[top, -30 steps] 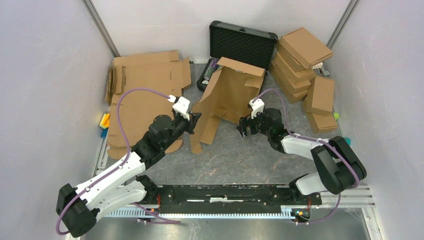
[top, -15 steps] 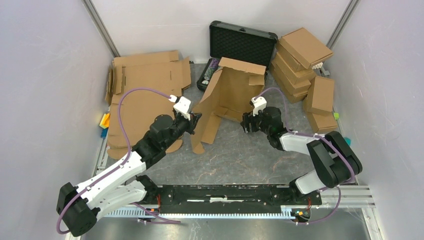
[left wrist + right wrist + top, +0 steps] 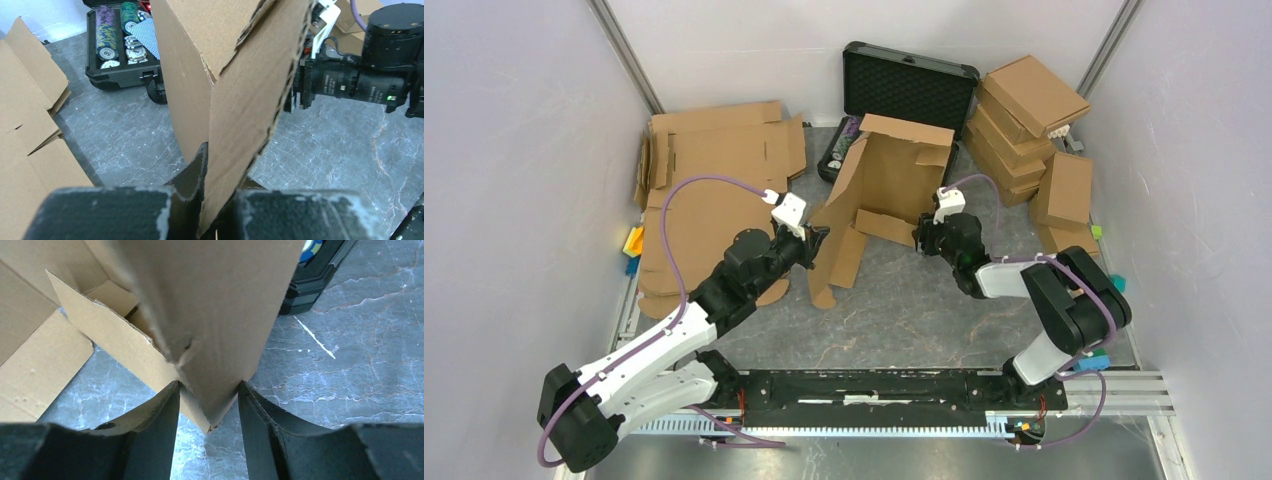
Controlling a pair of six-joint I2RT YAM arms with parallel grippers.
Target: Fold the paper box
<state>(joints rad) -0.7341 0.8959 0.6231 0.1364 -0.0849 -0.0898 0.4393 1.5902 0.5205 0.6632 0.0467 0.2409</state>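
Paper box: is standing partly folded near the middle of the table, with its panels upright and its hollow facing the arms. One long flap is reaching down to the table on the left.
Left claw: is clamping tight on the edge of that left flap. In the left wrist view the cardboard is running up from between the two fingers.
Right claw: is sitting at the box's lower right. Its fingers are standing apart on either side of a cardboard corner and seem to be touching it. I cannot tell whether it is gripping.
Edges: the cut corrugated edge is showing ragged along the flap in the left claw.
Open room: bare grey table is lying between the box and the arm bases.
Crowding: flat cardboard sheets are lying just beside the left arm. An open black case is sitting just behind the box. A stack of folded boxes is filling the rear right.
Hidden: from above, the box is covering part of the case. The poker chips are showing clearly only in the left wrist view. Cardboard close to the right wrist lens is blurring. Small coloured pieces at the left edge are too small to make out.
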